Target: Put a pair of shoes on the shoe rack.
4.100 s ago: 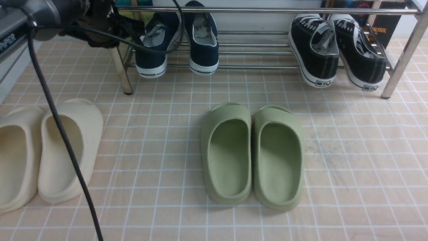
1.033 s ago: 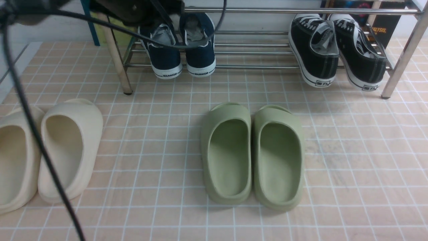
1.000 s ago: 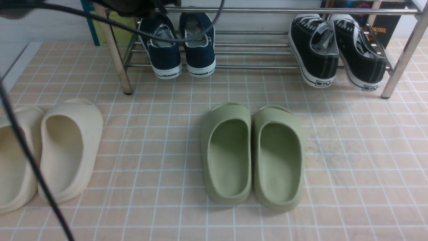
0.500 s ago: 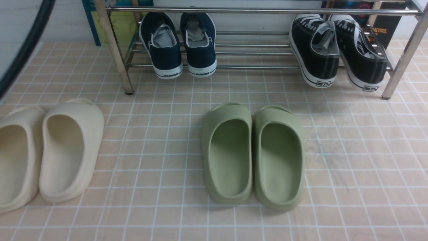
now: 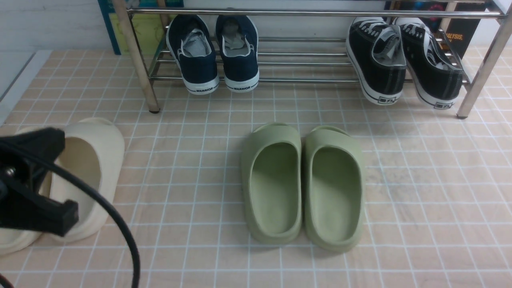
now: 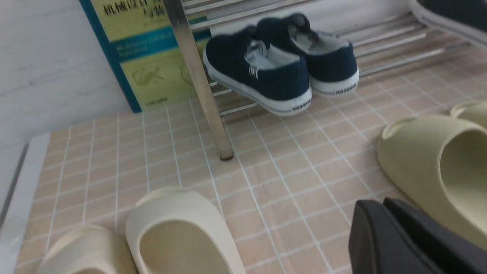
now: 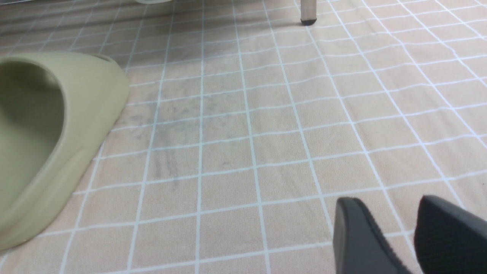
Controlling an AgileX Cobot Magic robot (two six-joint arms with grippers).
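Note:
The pair of navy shoes (image 5: 198, 52) (image 5: 239, 52) rests side by side on the left end of the chrome shoe rack (image 5: 320, 13), heels toward me, paper stuffing inside. The left wrist view shows the same pair (image 6: 281, 72) on the rack bars. My left gripper (image 6: 376, 203) is shut and empty, hanging over the floor far from the shoes, near the cream slides. Its arm's black end (image 5: 36, 188) fills the front view's lower left. My right gripper (image 7: 387, 201) is open and empty over bare tiles, and is outside the front view.
Black lace-up sneakers (image 5: 378, 60) sit on the rack's right end. Green slides (image 5: 272, 184) lie mid-floor and cream slides (image 5: 94, 160) at the left. A blue-and-yellow book (image 5: 144, 28) leans behind the rack leg (image 5: 138, 60). A black cable (image 5: 116, 228) loops at the lower left.
My left arm has left the rack's top left and moved to the view's lower left, in front of the cream slides. The left navy shoe has ended up close beside its mate.

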